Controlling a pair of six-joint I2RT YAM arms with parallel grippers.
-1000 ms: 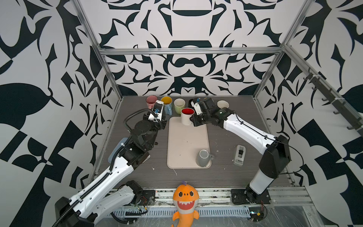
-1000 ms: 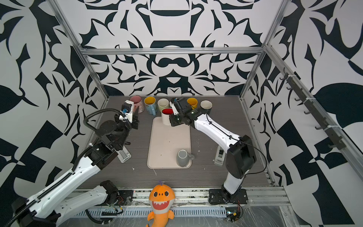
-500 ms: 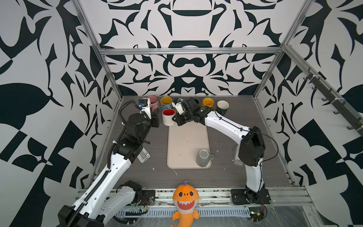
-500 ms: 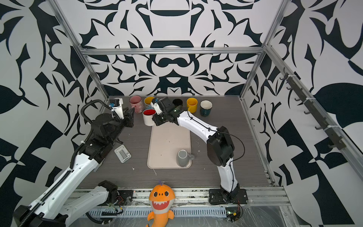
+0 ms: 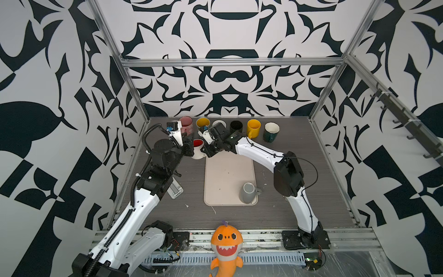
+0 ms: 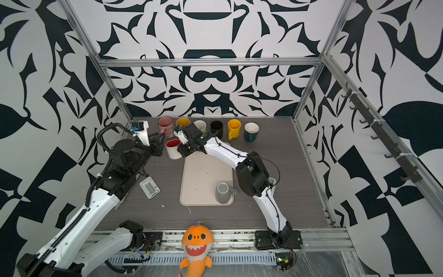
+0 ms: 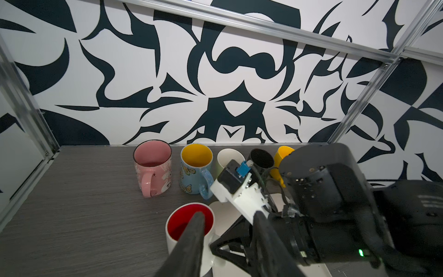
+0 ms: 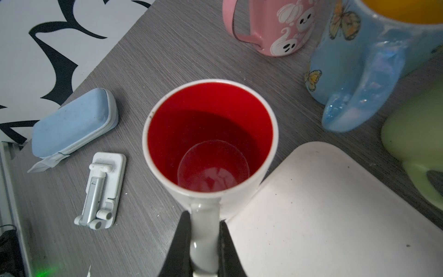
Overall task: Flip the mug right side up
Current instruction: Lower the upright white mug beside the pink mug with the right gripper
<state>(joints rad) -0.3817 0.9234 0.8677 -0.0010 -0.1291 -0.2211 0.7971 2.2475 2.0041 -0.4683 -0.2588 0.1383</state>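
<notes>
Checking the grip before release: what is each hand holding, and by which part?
The right hand grips the red-lined white mug by its handle; the left hand holds nothing.

The mug is beside the mat's far left corner, a row of mugs behind it

Along the back wall, a line of upright mugs: pink ghost mug, blue butterfly mug, then pale green mug, black mug, yellow mug, dark green mug. Beige mat lies flat mid-table. White folding stand lies on the tabletop left of it, and near that sits a pale blue case, possibly for glasses. Orange shark plush sits at the front rail.
</notes>
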